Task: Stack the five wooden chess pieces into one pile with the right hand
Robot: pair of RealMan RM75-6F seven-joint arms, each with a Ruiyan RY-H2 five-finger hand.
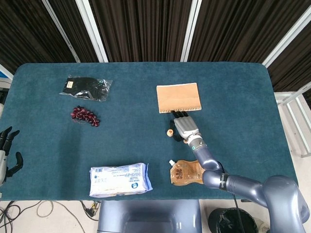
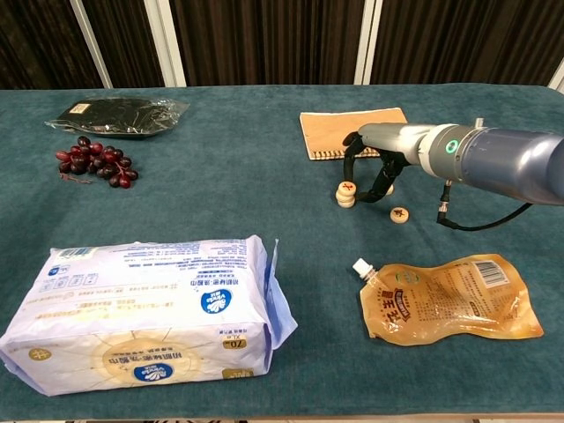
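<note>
Progress: a short pile of wooden chess pieces point(image 2: 346, 194) is seen on the counter point(image 2: 229, 194), just in front of the spiral notebook point(image 2: 352, 130); at least two discs are stacked in it, the top one marked in red, though the exact count cannot be read. One loose chess piece point(image 2: 400, 214) lies flat nearby, apart from the pile, toward the brown spouted pouch point(image 2: 445, 300). Another piece point(image 2: 388, 188) is partly hidden behind the fingers. The fifth piece cannot be located. The stack is judged partly built, with at least two pieces left to be added.

Right robot hand point(image 2: 370, 167): held palm down over the pieces, fingers arched to the counter beside the pile. Whether anything is pinched cannot be told; the half-hidden piece appears to lie behind the thumb.

Left robot hand point(image 1: 6, 150): kept at the counter's far left edge, fingers spread, nothing held.
</note>
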